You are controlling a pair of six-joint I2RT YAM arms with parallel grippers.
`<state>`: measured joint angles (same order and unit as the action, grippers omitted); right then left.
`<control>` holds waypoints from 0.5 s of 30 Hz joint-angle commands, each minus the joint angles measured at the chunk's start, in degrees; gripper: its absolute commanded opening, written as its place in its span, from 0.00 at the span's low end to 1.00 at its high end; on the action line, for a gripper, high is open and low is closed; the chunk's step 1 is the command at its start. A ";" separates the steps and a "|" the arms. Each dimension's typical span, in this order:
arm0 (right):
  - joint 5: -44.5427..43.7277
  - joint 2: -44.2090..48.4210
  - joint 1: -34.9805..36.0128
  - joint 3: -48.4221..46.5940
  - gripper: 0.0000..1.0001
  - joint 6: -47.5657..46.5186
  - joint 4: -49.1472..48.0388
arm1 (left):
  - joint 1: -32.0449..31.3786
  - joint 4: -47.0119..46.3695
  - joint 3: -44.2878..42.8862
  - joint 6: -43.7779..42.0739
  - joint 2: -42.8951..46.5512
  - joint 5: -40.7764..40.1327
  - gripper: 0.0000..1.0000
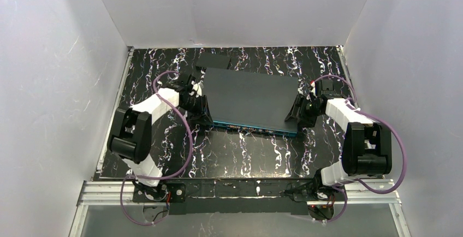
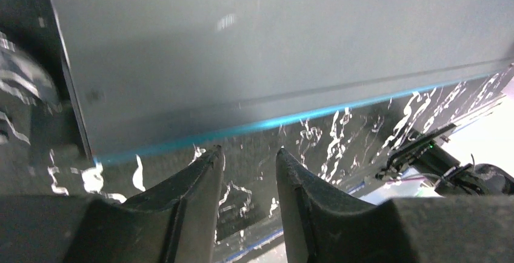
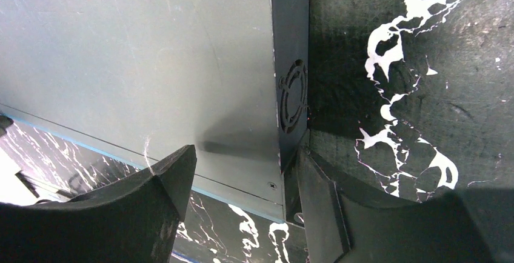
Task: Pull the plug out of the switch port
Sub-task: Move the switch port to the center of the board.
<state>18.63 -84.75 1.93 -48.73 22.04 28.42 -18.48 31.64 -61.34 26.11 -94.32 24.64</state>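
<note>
The switch (image 1: 250,98), a large flat dark grey box with a thin teal front face (image 1: 254,129), lies mid-table. No plug or cable shows in its ports in any view. My left gripper (image 1: 203,111) is at the switch's front left corner. In the left wrist view it (image 2: 248,151) is open and empty, just off the teal edge (image 2: 242,128). My right gripper (image 1: 297,114) is at the front right corner. In the right wrist view it (image 3: 245,154) is open and straddles that corner, with one finger (image 3: 315,190) against the side wall near the fan grille (image 3: 293,96).
A much smaller plain black box (image 1: 213,61) lies just behind the switch's back left corner. The black marbled mat (image 1: 245,155) covers the table between white walls. Purple cables loop beside both arms. The metal rail (image 1: 240,189) holds the arm bases.
</note>
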 commanded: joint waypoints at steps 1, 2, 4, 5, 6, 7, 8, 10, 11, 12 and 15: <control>6.32 -0.42 0.61 1.50 0.69 0.77 0.79 | 0.39 -2.73 -3.95 -2.62 -3.89 -0.48 0.35; 6.78 -0.31 0.61 1.65 0.69 1.07 0.63 | 0.42 -3.25 -4.36 -2.67 -4.49 -0.75 0.35; 7.66 -0.12 0.57 1.92 0.69 1.69 0.19 | 0.51 -4.30 -5.12 -2.78 -5.41 -2.29 0.34; 7.97 -0.07 0.61 2.08 0.69 1.95 0.04 | 0.52 -4.90 -5.26 -2.74 -5.78 -3.01 0.34; 8.37 -0.10 0.57 2.18 0.69 2.26 -0.09 | 0.54 -5.45 -5.57 -2.88 -6.22 -3.58 0.33; 8.86 -0.18 0.54 2.27 0.69 2.57 -0.31 | 0.60 -5.88 -5.95 -2.98 -6.75 -4.07 0.32; 9.38 -0.19 0.57 2.39 0.69 3.15 -0.63 | 0.64 -6.37 -6.24 -2.93 -7.38 -4.26 0.32; 10.58 -0.17 0.55 2.75 0.69 4.02 -1.29 | 0.73 -7.62 -6.85 -2.68 -8.67 -4.84 0.31; 11.03 -0.13 0.61 2.90 0.69 4.51 -1.68 | 0.73 -8.17 -7.10 -2.54 -9.29 -5.19 0.30; 11.44 -0.13 0.61 3.06 0.69 4.81 -1.89 | 0.73 -8.62 -7.44 -2.32 -9.87 -5.66 0.29; 12.71 0.02 0.61 3.50 0.70 5.90 -2.59 | 0.74 -9.31 -8.86 -1.99 -11.36 -7.26 0.28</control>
<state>20.27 -84.75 1.19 -46.76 23.55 26.35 -18.00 34.74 -67.37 25.10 -101.41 23.99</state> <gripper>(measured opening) 0.698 0.288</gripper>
